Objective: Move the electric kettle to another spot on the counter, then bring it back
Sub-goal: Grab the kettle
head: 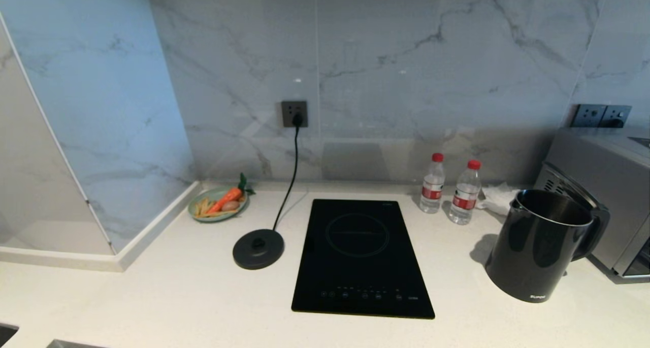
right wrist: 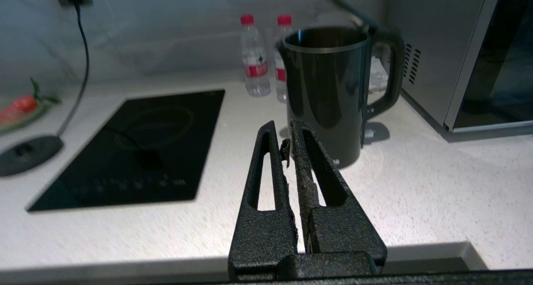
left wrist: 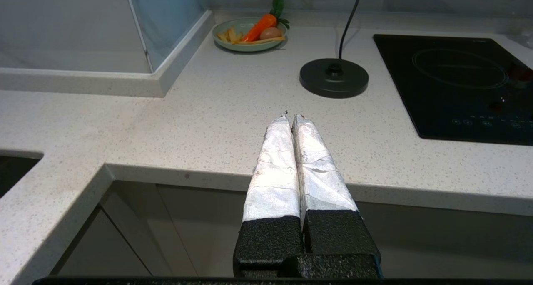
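The electric kettle (head: 538, 246) is a glossy black jug with a loop handle. It stands upright on the white speckled counter (head: 167, 297), right of the cooktop and off its base, its top showing open. In the right wrist view the electric kettle (right wrist: 329, 89) stands just beyond my right gripper (right wrist: 283, 129), which is shut on nothing above the counter's front edge. My left gripper (left wrist: 290, 117), fingers wrapped in white tape, is shut and empty over the front edge, short of the round base disc (left wrist: 334, 78). Neither gripper shows in the head view.
A black glass cooktop (head: 361, 256) lies mid-counter, with the corded base disc (head: 258, 248) to its left. A green plate of food (head: 218, 204) sits in the back corner. Two water bottles (head: 449, 189) stand behind the kettle; a grey oven (head: 604, 185) stands at far right.
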